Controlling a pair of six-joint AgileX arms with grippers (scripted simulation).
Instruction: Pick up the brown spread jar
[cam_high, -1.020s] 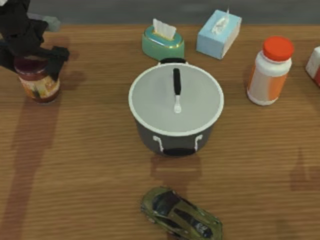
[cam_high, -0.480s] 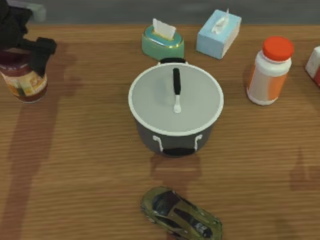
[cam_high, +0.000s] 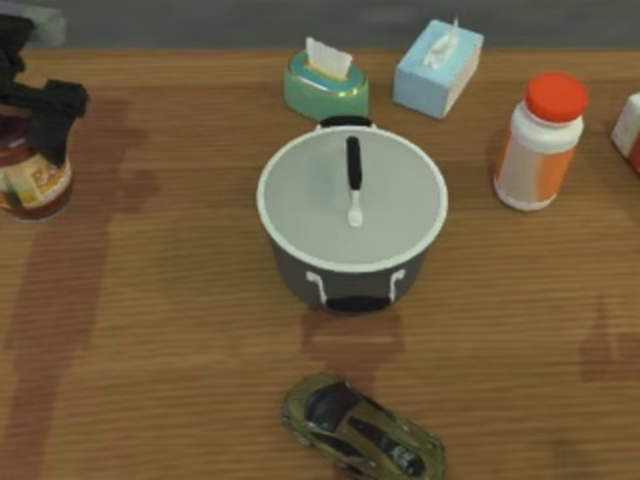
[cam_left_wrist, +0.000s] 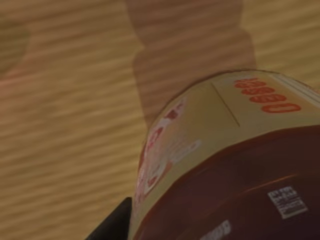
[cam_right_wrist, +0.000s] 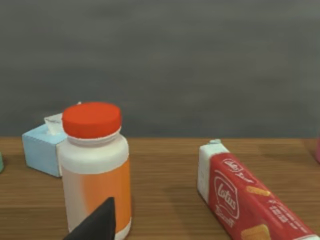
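Top view: brown spread jar (cam_high: 30, 180) upright

- From the top view we look down at a slant on the wooden table (cam_high: 180, 330), with the lidded pot (cam_high: 351, 225) at centre.
- Our left wrist camera sits very close against the brown spread jar (cam_left_wrist: 235, 165), table behind it.
- Our right wrist camera looks low across the table; it shares the white bottle (cam_right_wrist: 96, 167) and blue tissue box (cam_right_wrist: 41, 147) with the top view.
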